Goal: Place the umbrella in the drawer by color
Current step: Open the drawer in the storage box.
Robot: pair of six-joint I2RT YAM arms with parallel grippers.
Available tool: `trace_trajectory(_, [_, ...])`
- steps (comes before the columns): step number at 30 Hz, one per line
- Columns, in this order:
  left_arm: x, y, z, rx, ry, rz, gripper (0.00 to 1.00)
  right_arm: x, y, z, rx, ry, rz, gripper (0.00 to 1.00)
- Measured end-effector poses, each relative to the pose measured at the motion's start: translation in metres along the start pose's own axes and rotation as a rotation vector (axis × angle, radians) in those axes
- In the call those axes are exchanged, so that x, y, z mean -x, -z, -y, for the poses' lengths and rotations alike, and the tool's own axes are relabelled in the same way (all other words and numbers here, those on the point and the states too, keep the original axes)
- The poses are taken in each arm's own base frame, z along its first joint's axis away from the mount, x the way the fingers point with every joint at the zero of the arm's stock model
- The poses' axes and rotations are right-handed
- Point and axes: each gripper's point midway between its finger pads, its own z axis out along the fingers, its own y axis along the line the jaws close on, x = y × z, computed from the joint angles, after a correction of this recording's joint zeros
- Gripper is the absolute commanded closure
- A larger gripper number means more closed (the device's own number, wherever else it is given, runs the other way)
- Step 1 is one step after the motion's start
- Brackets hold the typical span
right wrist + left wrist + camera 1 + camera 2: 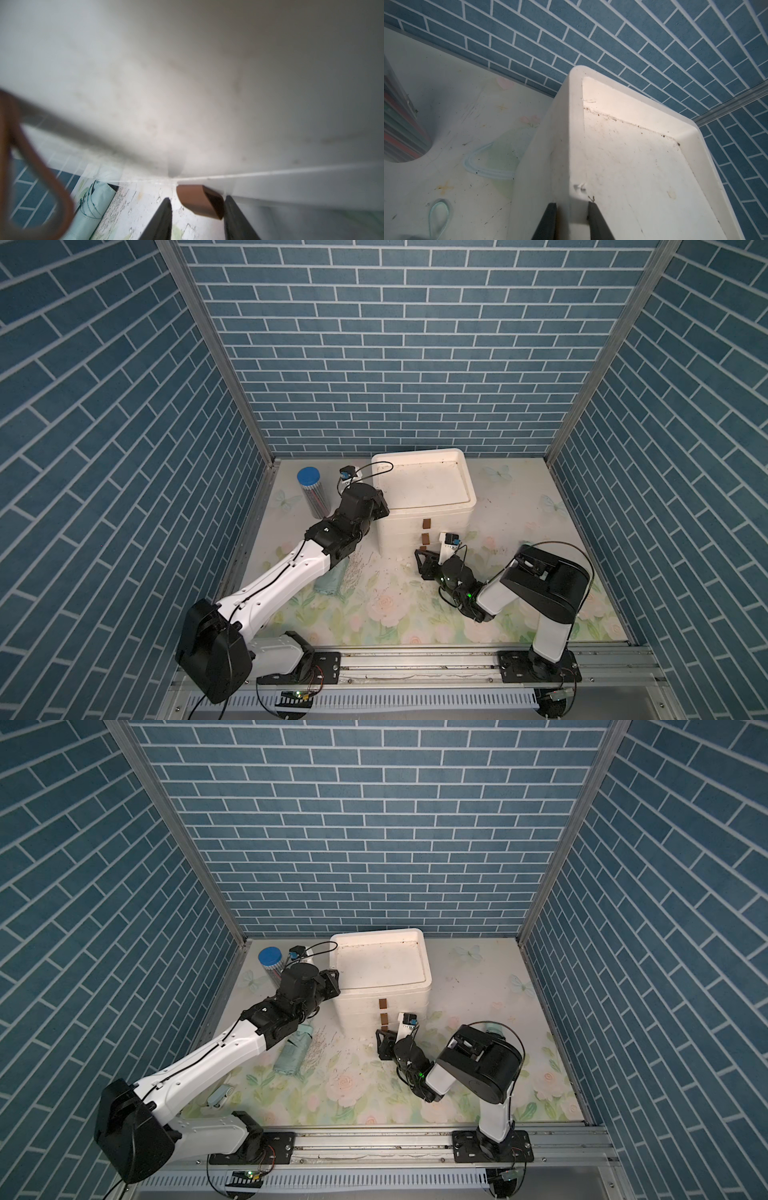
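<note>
Folded mint-green fabric umbrella (291,1054) lies on the floral-print tabletop (374,1094), under the left arm (216,1052). Farther back, the right gripper (197,198) straddles the lowest brown drawer handle (195,200); whether it pinches it, I cannot tell. Farthest, the left gripper (571,204) clamps the rim of the white plastic drawer cabinet (575,124).

I saw the folded pale-teal fabric umbrella (293,1054) lying flat near the white plastic drawer unit (361,1006), its brown-handled drawers apparently shut.
</note>
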Motion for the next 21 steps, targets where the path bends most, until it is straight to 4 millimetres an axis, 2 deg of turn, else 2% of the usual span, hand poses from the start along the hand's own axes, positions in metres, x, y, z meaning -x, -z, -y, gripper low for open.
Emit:
trace_trajectory(6, [0.001, 0.000, -0.002, 0.005, 0.005, 0.010, 1.00, -0.002, -0.005, 0.001, -0.020, 0.006, -0.015, 1.00])
trace_trajectory(15, [0.001, 0.001, -0.003, 0.007, 0.022, 0.018, 1.00, -0.003, -0.001, 0.002, -0.041, 0.008, -0.048, 1.00])
trace_trajectory(21, [-0.001, 0.001, -0.001, 0.002, 0.025, 0.015, 1.00, -0.004, 0.020, -0.002, -0.011, 0.009, -0.103, 1.00])
